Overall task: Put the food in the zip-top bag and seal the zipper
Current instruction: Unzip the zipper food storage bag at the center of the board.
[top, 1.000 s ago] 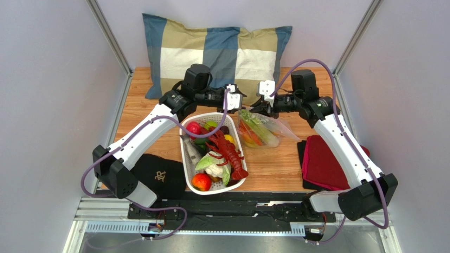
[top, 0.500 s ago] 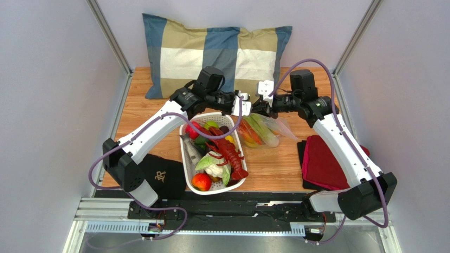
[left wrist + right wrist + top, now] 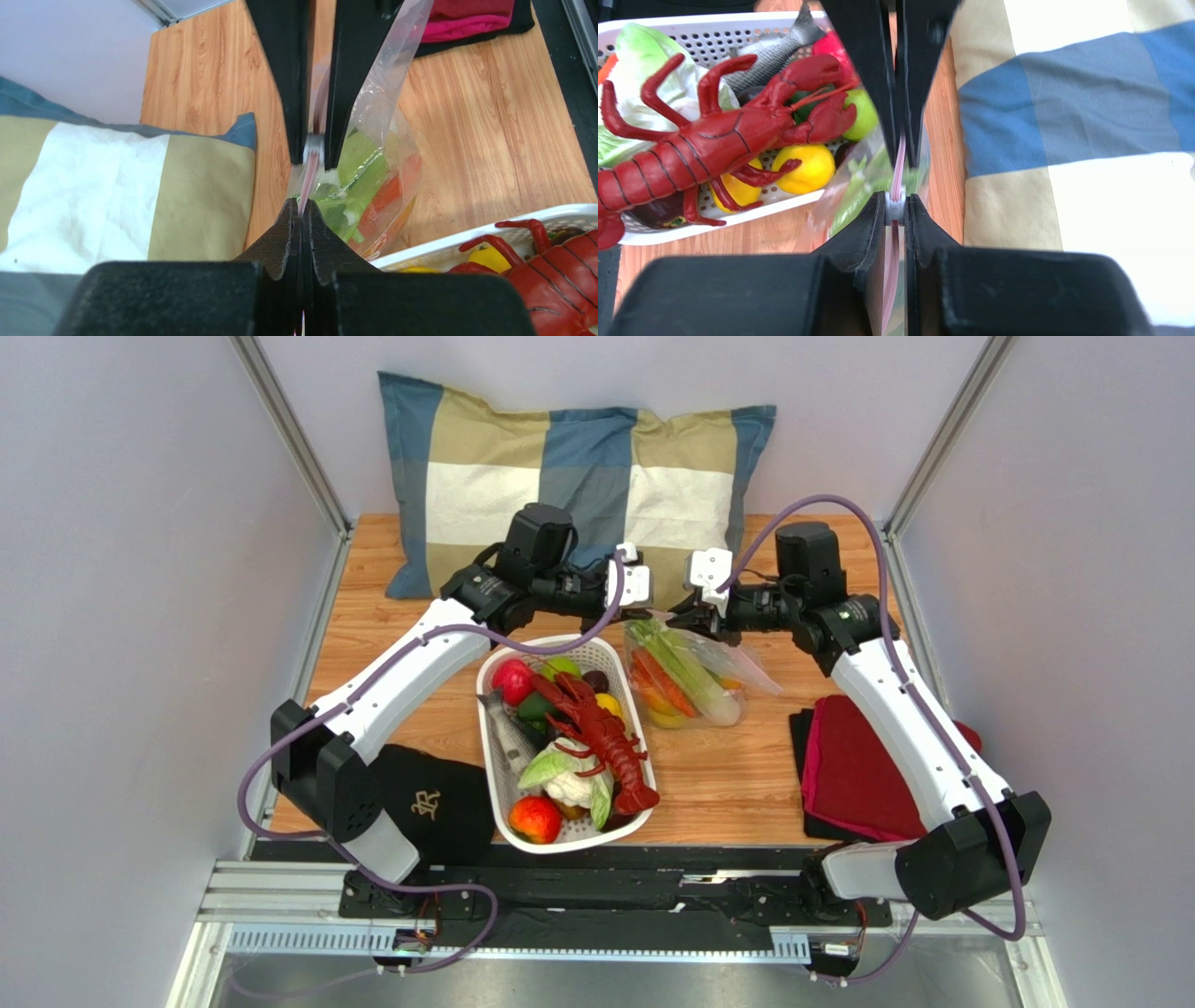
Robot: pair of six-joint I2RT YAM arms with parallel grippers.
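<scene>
Between grey walls [image 3: 126, 616], a wooden tabletop [image 3: 730, 773] is carrying a white slotted basket [image 3: 494, 763], a checked pillow [image 3: 561, 476] behind it and, just right, the clear zip-top bag [image 3: 744, 669] of toy food [image 3: 676, 683], left gripper [image 3: 300, 206] and right gripper [image 3: 896, 208] clamping its pinkish zipper [image 3: 307, 178].

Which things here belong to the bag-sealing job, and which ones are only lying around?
Belong to the job:
- zip-top bag, its zipper, the food inside it
- left gripper and right gripper, both shut on the zipper

Lying around:
- pillow
- white basket with lobster
- red cloth, black cloth
</scene>
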